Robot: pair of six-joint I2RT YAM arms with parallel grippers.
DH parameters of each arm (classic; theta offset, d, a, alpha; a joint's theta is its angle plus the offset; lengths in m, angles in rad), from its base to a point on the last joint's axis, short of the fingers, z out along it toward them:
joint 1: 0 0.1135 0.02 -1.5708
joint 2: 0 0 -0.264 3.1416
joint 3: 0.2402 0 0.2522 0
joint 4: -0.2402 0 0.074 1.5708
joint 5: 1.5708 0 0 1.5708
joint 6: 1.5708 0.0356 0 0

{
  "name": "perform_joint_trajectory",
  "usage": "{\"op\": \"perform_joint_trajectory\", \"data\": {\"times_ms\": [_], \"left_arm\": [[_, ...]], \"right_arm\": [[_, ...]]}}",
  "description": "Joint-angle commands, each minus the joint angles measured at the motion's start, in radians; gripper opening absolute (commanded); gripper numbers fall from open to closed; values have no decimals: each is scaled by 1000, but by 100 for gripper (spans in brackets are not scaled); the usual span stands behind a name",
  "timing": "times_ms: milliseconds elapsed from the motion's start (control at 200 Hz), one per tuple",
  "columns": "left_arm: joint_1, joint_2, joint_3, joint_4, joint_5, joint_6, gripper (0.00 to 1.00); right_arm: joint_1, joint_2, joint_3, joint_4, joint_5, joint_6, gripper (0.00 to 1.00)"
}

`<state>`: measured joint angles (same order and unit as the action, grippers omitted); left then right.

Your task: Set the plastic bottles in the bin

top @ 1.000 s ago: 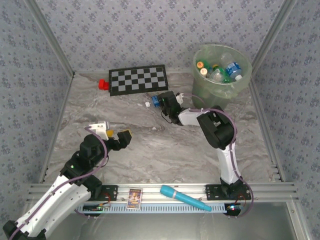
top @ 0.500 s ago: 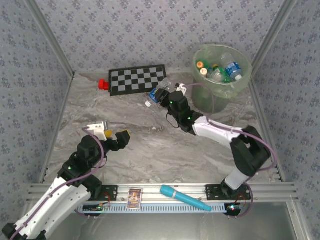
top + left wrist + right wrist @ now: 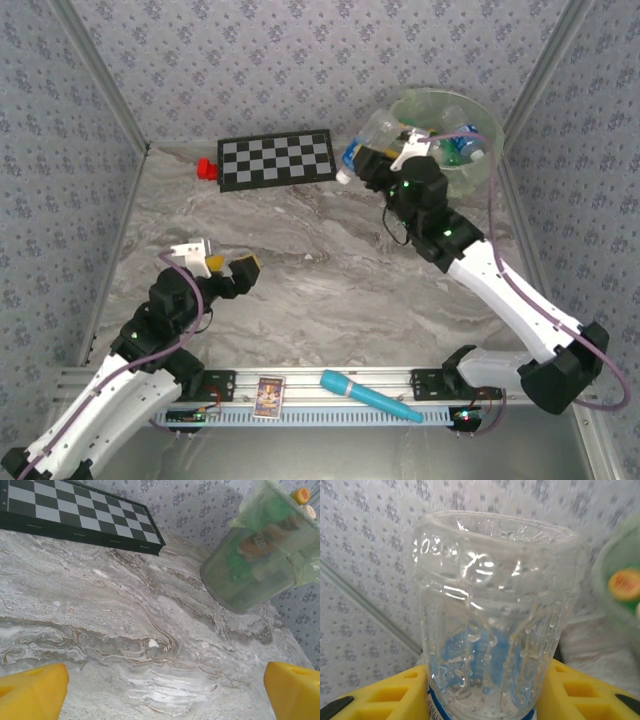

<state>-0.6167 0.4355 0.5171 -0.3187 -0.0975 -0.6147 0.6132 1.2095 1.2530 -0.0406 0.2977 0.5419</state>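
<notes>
1. The right gripper [image 3: 378, 160] is up off the table [image 3: 300, 280], its jaws clamped on a clear bottle [image 3: 377, 130] with a blue label
2. That bottle hangs in the air just left of the bin [image 3: 472, 180], close to the rim and above the right end of the chessboard [image 3: 278, 158]
3. In the right wrist view the bottle [image 3: 495, 615] stands between the yellow fingers [image 3: 385, 695], its dented base pointing up and drops of water inside it
4. At the right edge of that view you can see the bin's green rim [image 3: 620, 615] and an orange cap [image 3: 625, 584] inside it
5. The bin sits at the far right corner of the table with several bottles [image 3: 455, 145] already in it, clear and green, some with blue labels
6. The left gripper [image 3: 228, 268] hovers well above the near left part of the table, jaws wide apart and holding nothing
7. From the left wrist its yellow fingertips [image 3: 30, 690] frame bare marbled tabletop, with the chessboard [image 3: 80, 517] far off on the left and the bin [image 3: 250, 575] on the right
8. A red block [image 3: 207, 169] lies touching the chessboard's left end
9. A turquoise tube [image 3: 370, 396] and a small card [image 3: 268, 396] lie on the rail at the near edge
</notes>
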Motion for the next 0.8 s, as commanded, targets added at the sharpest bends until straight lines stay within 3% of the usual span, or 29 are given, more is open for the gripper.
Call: {"op": "perform_joint_trajectory", "data": {"times_ms": [0,345,490,795], "left_arm": [[6,21,42,12,39,9,100],[4,49,47,32,99,16,100],[2,64,50,61,165,34,100],[-17,71,73,48,206,59,100]], "right_arm": [[-58,-21,90,-120,43,-127,47],[-304,103,279,-161,45,-254,46],[-332,223,372,-153,92,-347,47],[-416,441,538,-157,95,-333,46]]}}
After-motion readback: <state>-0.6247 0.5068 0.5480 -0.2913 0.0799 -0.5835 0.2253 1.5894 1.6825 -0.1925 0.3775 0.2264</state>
